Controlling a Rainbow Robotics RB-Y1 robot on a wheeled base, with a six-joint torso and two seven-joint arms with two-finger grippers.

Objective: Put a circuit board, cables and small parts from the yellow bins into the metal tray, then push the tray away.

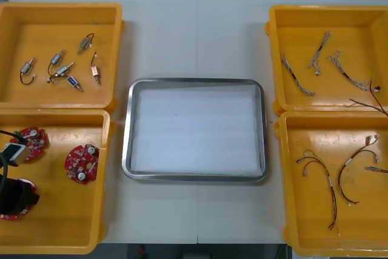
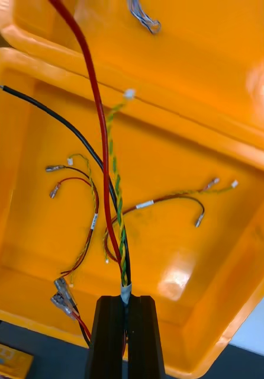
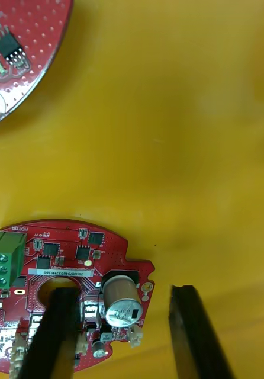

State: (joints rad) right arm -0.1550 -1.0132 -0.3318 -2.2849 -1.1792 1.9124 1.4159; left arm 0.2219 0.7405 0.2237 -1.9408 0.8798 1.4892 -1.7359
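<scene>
My left gripper (image 3: 123, 334) is open, low in the near left yellow bin (image 1: 54, 235), where it also shows from above (image 1: 13, 197). One finger lies over the hole of a round red circuit board (image 3: 79, 260); the other stands just off its edge. Two more boards (image 1: 80, 163) (image 1: 30, 141) lie in that bin. My right gripper (image 2: 125, 320) is shut on a bundle of red, black and twisted yellow cables (image 2: 111, 195), held above the near right yellow bin (image 2: 185, 195). Their free ends (image 1: 371, 100) reach in from the right edge. The metal tray (image 1: 195, 82), white inside, holds nothing.
The far left bin (image 1: 60, 13) holds several small metal parts (image 1: 60, 68). Several thin cables (image 1: 315, 59) lie in the far right bin, and several red and yellow ones (image 1: 330, 180) in the near right bin. Bare table surrounds the tray.
</scene>
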